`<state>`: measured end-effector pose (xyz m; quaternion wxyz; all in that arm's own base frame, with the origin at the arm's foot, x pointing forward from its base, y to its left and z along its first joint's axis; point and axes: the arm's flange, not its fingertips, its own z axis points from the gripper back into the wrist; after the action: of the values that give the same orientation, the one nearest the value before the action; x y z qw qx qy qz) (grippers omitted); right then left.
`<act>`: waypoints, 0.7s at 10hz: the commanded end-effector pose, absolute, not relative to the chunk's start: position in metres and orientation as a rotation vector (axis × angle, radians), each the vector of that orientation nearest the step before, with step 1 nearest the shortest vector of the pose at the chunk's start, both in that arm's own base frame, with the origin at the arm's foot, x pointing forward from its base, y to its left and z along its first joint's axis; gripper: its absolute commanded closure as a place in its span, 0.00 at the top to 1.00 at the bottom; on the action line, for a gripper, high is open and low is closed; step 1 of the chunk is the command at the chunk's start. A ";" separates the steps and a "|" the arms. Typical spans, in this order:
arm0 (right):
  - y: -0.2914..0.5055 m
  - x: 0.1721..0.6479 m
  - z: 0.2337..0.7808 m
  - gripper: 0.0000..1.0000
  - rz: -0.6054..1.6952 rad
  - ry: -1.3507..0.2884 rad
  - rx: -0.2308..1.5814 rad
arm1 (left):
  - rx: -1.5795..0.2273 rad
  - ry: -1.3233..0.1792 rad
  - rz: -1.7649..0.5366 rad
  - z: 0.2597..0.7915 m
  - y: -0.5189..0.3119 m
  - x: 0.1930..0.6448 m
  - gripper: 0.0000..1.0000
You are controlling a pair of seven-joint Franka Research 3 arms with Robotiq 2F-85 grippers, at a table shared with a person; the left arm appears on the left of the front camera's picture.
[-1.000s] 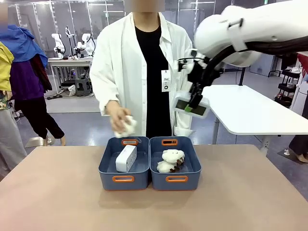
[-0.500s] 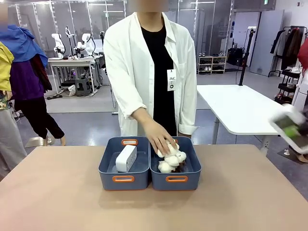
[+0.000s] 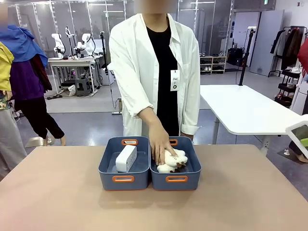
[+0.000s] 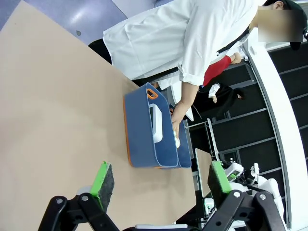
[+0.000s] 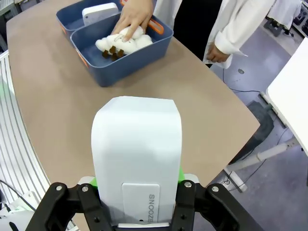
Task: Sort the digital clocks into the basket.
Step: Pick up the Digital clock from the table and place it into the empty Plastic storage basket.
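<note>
One white digital clock stands on edge in the left blue basket. The second digital clock is upright in my right gripper, which is shut on its lower part, well off to the right of the table. This held clock shows at the right edge of the front view. My left gripper hangs open above bare tabletop, with the basket and its clock ahead of it.
The second blue bin touches the basket's right side and holds cream plush toys. A person's hand presses on the toys. A white side table stands behind on the right.
My right arm swung the held clock from high above the bins out to the right edge. The person brought a plush toy down into the right bin and keeps a hand on it.
</note>
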<state>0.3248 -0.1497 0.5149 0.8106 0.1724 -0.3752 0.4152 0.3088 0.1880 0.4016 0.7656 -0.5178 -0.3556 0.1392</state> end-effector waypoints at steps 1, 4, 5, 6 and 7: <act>-0.143 0.348 0.522 0.00 0.920 -0.781 0.398 | -1.141 -0.765 0.309 0.406 0.189 0.306 1.00; -0.105 0.404 0.532 0.00 1.059 -0.721 0.470 | -1.141 -0.765 0.309 0.406 0.189 0.306 1.00; -0.073 0.439 0.540 0.00 1.139 -0.690 0.495 | -1.141 -0.765 0.309 0.406 0.189 0.306 1.00; -0.043 0.469 0.551 0.00 1.207 -0.699 0.510 | -1.141 -0.765 0.309 0.406 0.189 0.306 1.00; -0.006 0.501 0.558 0.00 1.257 -0.719 0.540 | -1.141 -0.765 0.309 0.406 0.189 0.306 1.00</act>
<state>0.4657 -0.0125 0.5448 0.7406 0.2333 -0.3163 0.5450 0.3088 0.1879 0.4015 0.7657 -0.5177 -0.3554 0.1392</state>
